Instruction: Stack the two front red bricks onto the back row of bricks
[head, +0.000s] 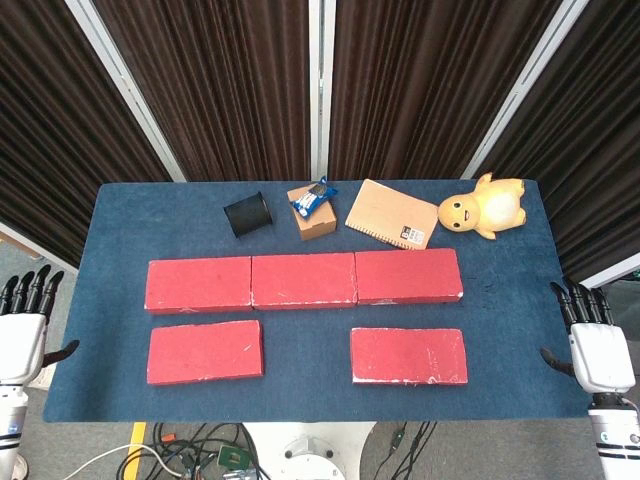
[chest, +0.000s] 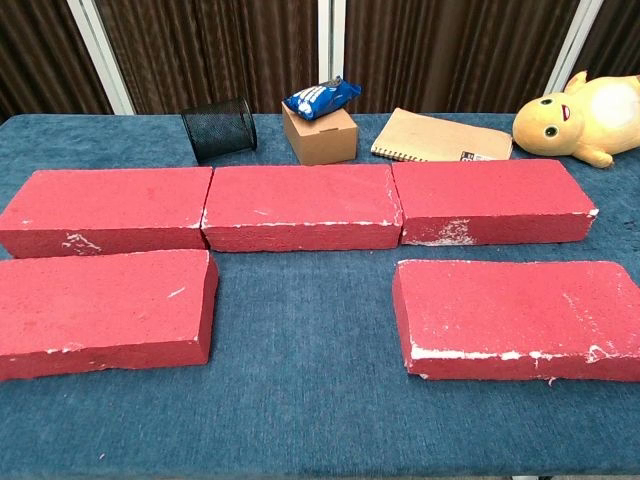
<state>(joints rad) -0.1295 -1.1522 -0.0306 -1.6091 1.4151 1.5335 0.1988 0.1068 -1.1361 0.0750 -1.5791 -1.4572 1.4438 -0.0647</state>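
Seen only in the head view: the left hand (head: 22, 335) off the left edge of the blue counter (head: 310, 395), the right hand (head: 597, 350) off the right edge — both level, pointing forward, fingers apart, holding nothing, touching nothing. Absent from the chest view, both of them, that view being filled with bricks at close range.

Shown better by the chest view: chipped white edges on the bricks, and the seams where the back row butts end to end.

Back row, left to right: left back brick (head: 199, 284), middle back brick (head: 304, 280), right back brick (head: 408, 276), each touching its neighbour, lying flat. Nothing stacked on top. In front, nearer the robot: front left brick (head: 205, 351) and front right brick (head: 409, 355), flat on the cloth, well apart from each other, a strip of bare cloth between them and the back row.

Behind the row, along the far side: a black mesh cup (head: 248, 214) tipped on its side, a small cardboard box (head: 313, 215) with a blue packet (head: 314, 197) resting on top, a tan spiral notebook (head: 392, 213) lying flat, a yellow plush toy (head: 485, 207) near the far right corner. Dark curtains beyond. Nothing standing between the hands and the front bricks.
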